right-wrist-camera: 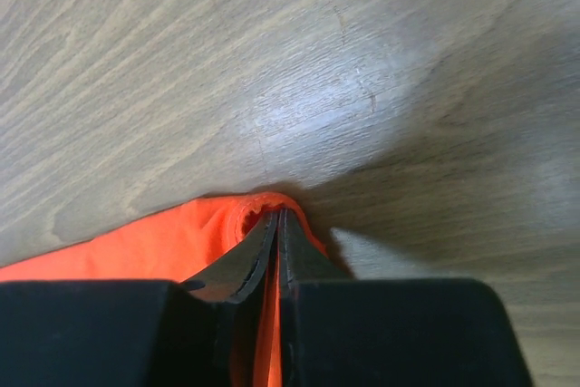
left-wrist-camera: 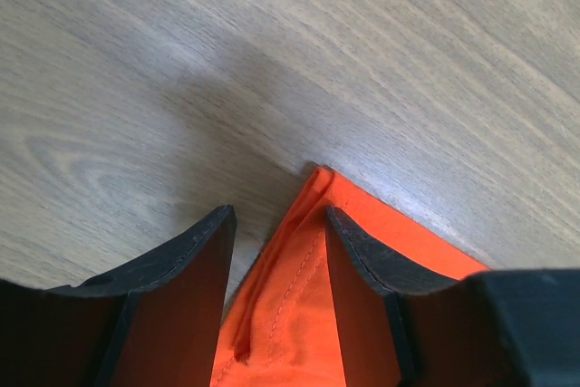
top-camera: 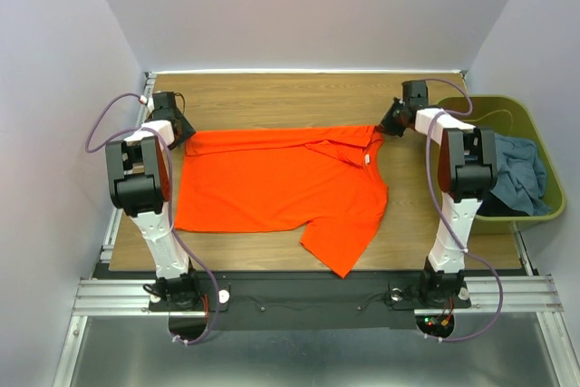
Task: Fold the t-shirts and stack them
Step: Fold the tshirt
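**benchwatcher:** Wood-grain table [top-camera: 272, 97] with pale walls closing it in on three sides, and an aluminium rail [top-camera: 299, 295] along the near edge where both arms are bolted. Orange t-shirt [top-camera: 272, 178] lies spread across the middle, one sleeve poking toward the near edge, white neck label [top-camera: 369, 159] showing near the right end.

**foldfan:** What are the grippers up to?

**benchwatcher:** Left gripper [left-wrist-camera: 276, 224] is down at the shirt's far left corner, jaws standing apart with the hem [left-wrist-camera: 299, 260] running up between them. They straddle the cloth, not pinching it as far as I can see. Right gripper [right-wrist-camera: 276, 224] is at the far right corner, fingers pressed nearly together with a thin bit of orange cloth clamped between the tips.

**foldfan:** Anything crowding them?

**benchwatcher:** Olive-green tub [top-camera: 507, 111] sits just off the table's right side, right next to the right arm [top-camera: 458, 188]. A blue-grey shirt [top-camera: 521, 174] is crumpled inside it; the arm's upper link blocks part of the tub from above. Purple cables [top-camera: 104, 124] loop off both arms. Rest of the tabletop beyond the shirt is plain wood.
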### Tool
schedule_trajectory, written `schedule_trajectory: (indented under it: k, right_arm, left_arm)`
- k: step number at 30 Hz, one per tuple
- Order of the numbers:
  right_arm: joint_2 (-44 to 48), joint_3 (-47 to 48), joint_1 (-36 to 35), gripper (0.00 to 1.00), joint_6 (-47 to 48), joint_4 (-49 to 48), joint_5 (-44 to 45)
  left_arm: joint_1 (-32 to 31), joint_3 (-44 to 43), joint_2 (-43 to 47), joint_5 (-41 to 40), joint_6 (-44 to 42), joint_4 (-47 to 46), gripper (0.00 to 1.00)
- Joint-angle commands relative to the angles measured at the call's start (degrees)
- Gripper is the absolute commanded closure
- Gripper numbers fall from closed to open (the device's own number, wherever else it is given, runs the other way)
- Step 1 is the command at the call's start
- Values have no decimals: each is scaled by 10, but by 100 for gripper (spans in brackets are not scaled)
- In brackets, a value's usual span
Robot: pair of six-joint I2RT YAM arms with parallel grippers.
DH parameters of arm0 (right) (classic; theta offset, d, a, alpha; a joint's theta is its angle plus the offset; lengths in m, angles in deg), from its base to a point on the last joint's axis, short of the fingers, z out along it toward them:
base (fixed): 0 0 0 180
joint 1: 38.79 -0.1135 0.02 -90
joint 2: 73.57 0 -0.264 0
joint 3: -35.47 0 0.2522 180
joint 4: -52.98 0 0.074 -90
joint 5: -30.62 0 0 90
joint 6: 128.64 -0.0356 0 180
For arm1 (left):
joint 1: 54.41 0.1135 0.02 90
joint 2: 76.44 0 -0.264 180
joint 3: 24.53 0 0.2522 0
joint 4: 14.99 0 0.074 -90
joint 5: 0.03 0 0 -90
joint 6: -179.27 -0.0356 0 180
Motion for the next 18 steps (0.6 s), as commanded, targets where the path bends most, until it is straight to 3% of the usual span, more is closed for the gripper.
schedule_trajectory:
  k: [1, 5, 11, 18]
  right_arm:
    - [54, 24, 0, 87, 11, -4, -16]
    - [71, 27, -5, 76, 17, -4, -19]
    - [69, 52, -13, 75, 33, -4, -47]
    - [21, 88, -20, 82, 26, -4, -91]
  left_arm:
    - [4, 15, 31, 9, -3, 51, 44]
    - [-3, -7, 61, 9, -10, 49, 36]
    - [-36, -57, 55, 17, -24, 49, 34]
    - [-52, -79, 16, 19, -23, 53, 46]
